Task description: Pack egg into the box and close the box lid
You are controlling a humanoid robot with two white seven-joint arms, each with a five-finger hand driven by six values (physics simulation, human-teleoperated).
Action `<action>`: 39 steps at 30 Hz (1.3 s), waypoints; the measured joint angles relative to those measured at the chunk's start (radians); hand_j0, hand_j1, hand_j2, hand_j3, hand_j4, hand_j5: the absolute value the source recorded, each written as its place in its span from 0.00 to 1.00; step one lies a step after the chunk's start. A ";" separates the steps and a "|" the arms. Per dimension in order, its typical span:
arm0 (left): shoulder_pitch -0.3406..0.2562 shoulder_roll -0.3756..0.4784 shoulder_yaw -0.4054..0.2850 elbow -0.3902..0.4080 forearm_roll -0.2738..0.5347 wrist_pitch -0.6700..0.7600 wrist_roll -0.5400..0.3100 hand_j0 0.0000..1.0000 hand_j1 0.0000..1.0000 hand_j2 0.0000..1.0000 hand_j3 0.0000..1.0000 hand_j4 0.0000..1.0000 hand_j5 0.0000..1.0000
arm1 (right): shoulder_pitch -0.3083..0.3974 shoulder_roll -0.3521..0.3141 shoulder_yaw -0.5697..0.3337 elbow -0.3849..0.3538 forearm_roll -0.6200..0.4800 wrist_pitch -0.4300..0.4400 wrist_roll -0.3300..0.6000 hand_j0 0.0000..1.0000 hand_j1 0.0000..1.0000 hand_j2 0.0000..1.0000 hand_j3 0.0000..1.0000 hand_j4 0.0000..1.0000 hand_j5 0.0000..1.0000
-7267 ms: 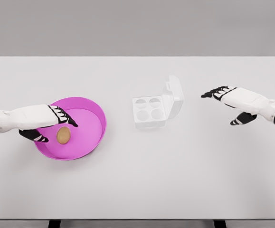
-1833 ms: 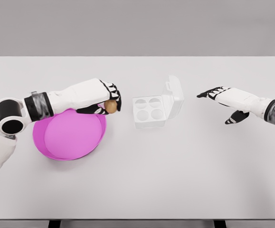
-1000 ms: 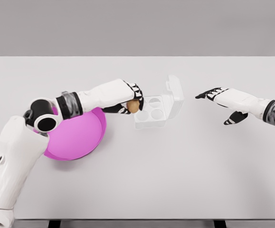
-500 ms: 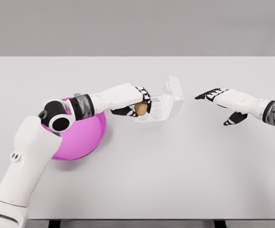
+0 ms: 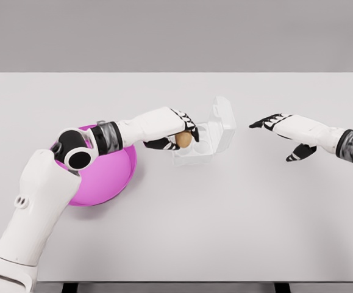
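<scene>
**Egg held over the open box, lid waiting**

Nearest us, our left arm crosses the pink bowl (image 5: 97,183), which sits toward the table's (image 5: 225,232) left edge and holds nothing we can see. Beyond it, our left hand (image 5: 175,129) pinches the egg (image 5: 183,140) between curled fingers, holding it just above the left side of the clear box (image 5: 202,141) near the table's middle; we judge this lines the egg up with a cup before letting go. The lid (image 5: 223,119) stands upright on the box's right side, leaving the cups clear. Toward the right edge, our right hand (image 5: 286,129) hovers with fingers spread, holding nothing, probably placed to swing the lid down afterwards.
</scene>
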 measured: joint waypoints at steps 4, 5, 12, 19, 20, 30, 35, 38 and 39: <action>0.000 0.000 0.001 -0.002 0.000 0.000 0.000 0.66 0.66 0.66 0.66 0.66 0.66 | 0.002 0.000 0.002 0.000 0.000 0.000 0.000 1.00 1.00 1.00 1.00 1.00 1.00; 0.000 0.000 0.001 -0.002 0.000 0.000 0.000 0.66 0.66 0.66 0.66 0.66 0.66 | 0.002 -0.001 0.002 0.000 0.000 0.000 0.000 1.00 1.00 1.00 1.00 1.00 1.00; 0.002 0.000 0.001 -0.006 0.002 0.000 0.000 0.74 0.74 0.74 0.74 0.74 0.74 | 0.003 -0.010 0.002 -0.003 0.000 -0.001 0.000 1.00 1.00 1.00 1.00 1.00 1.00; 0.002 0.000 0.001 -0.008 0.002 0.000 0.000 0.75 0.75 0.75 0.75 0.75 0.75 | 0.006 -0.015 0.001 -0.005 0.000 -0.002 0.000 1.00 1.00 1.00 1.00 1.00 1.00; 0.003 0.000 0.001 -0.009 0.002 0.000 0.000 0.75 0.75 0.75 0.75 0.75 0.75 | 0.008 -0.016 0.001 -0.005 0.000 -0.002 0.000 1.00 1.00 1.00 1.00 1.00 1.00; 0.002 0.010 0.021 -0.031 0.020 0.000 0.000 0.89 0.89 0.89 0.89 0.89 0.89 | 0.002 -0.017 -0.002 -0.007 0.000 -0.003 0.000 1.00 1.00 1.00 1.00 1.00 1.00; -0.005 0.045 0.031 -0.040 0.082 0.000 0.000 1.00 1.00 1.00 1.00 1.00 1.00 | 0.008 -0.016 -0.003 -0.027 0.001 -0.003 0.000 1.00 1.00 1.00 1.00 1.00 1.00; -0.005 0.107 0.032 -0.060 0.167 0.000 0.000 1.00 1.00 1.00 1.00 1.00 1.00 | 0.008 -0.011 -0.003 -0.057 0.000 0.002 0.000 1.00 1.00 1.00 1.00 1.00 1.00; -0.005 0.136 0.032 -0.069 0.208 0.000 0.000 1.00 1.00 1.00 1.00 1.00 1.00 | 0.008 -0.009 -0.003 -0.062 0.000 0.003 0.000 1.00 1.00 1.00 1.00 1.00 1.00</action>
